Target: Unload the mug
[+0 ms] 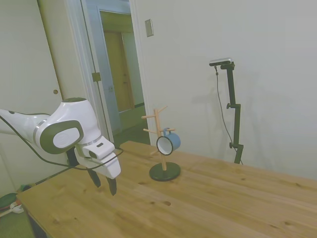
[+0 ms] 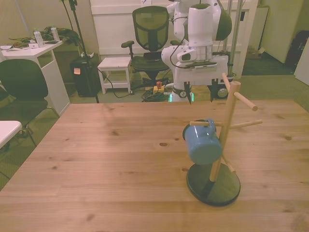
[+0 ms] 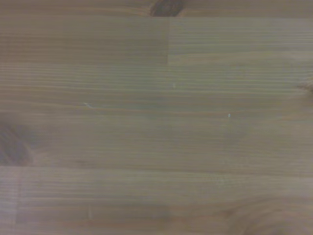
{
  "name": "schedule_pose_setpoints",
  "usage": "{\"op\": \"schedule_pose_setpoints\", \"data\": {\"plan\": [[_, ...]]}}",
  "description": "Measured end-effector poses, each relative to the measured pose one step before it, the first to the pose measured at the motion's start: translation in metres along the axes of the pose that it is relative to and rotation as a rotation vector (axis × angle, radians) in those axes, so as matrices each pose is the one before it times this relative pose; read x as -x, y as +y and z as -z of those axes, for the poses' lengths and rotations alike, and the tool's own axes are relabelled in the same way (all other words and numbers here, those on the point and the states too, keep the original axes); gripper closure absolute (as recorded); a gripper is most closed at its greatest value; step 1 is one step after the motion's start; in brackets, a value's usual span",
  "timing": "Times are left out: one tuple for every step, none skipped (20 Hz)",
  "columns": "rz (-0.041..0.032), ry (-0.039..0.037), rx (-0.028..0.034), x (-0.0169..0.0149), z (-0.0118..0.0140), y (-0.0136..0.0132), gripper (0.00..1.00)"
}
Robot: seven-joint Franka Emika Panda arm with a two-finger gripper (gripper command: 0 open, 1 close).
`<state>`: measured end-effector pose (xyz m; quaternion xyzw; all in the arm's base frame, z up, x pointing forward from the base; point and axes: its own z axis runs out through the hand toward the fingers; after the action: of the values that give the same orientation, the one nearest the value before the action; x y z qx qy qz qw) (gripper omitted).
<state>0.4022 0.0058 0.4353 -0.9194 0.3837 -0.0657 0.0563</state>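
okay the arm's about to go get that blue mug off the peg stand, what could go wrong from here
1. The mug hangs by its handle on a peg of the wooden stand; pulling sideways rather than along the peg could tip the stand.
2. The open gripper is well short of the stand, so its approach could clip the other jutting pegs.

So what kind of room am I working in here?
Most likely an office or lab: a mesh office chair and a cluttered white desk stand behind the wooden table, and the side view shows an interior doorway.
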Motion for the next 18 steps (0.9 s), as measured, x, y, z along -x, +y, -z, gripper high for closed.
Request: {"op": "schedule_pose_setpoints", "data": {"plan": [[-0.0016, -0.00087, 0.00079, -0.00015, -0.00045, 0.00009, 0.0], [-0.01729, -0.00846, 0.00805, -0.00125, -0.00484, 0.00072, 0.0], [-0.00169, -0.00315, 0.00281, -0.00042, -0.00174, -0.00008, 0.0], [-0.0006, -0.00167, 0.00119, -0.00079, -0.0008, -0.00066, 0.0], [-0.00161, 0.00018, -0.00071, -0.00118, 0.00008, -0.00122, 0.0], [-0.00234, 0.00038, -0.00115, -0.00153, 0.0004, -0.00152, 0.0], [-0.00113, 0.0006, -0.00147, -0.00162, 0.00073, -0.00173, 0.0], [-0.00026, 0.00003, -0.00096, -0.00166, 0.00038, -0.00191, 0.0], [-0.00035, 0.00079, -0.00248, -0.00195, 0.00027, -0.0021, 0.0], [-0.00116, 0.00268, -0.00469, -0.00277, 0.00031, -0.00246, 0.0], [-0.0016, 0.00128, -0.00339, -0.00317, 0.00016, -0.00248, 0.0], [-0.00186, 0.0026, -0.00443, -0.00362, -0.00003, -0.00264, 0.0], [-0.00241, 0.00324, -0.00524, -0.0043, 0.00047, -0.00317, 0.0], [-0.0038, 0.00264, -0.00468, -0.00423, 0.00086, -0.00326, 0.0], [-0.00548, 0.00197, -0.00436, -0.00491, 0.00162, -0.00435, 0.0], [-0.00502, 0.0021, -0.00437, -0.00462, 0.00196, -0.00484, 0.0], [-0.00454, 0.00142, -0.00364, -0.00448, 0.00168, -0.00517, 0.0], [-0.00553, 0.00092, -0.00295, -0.00407, 0.00115, -0.00481, 0.0]]}}
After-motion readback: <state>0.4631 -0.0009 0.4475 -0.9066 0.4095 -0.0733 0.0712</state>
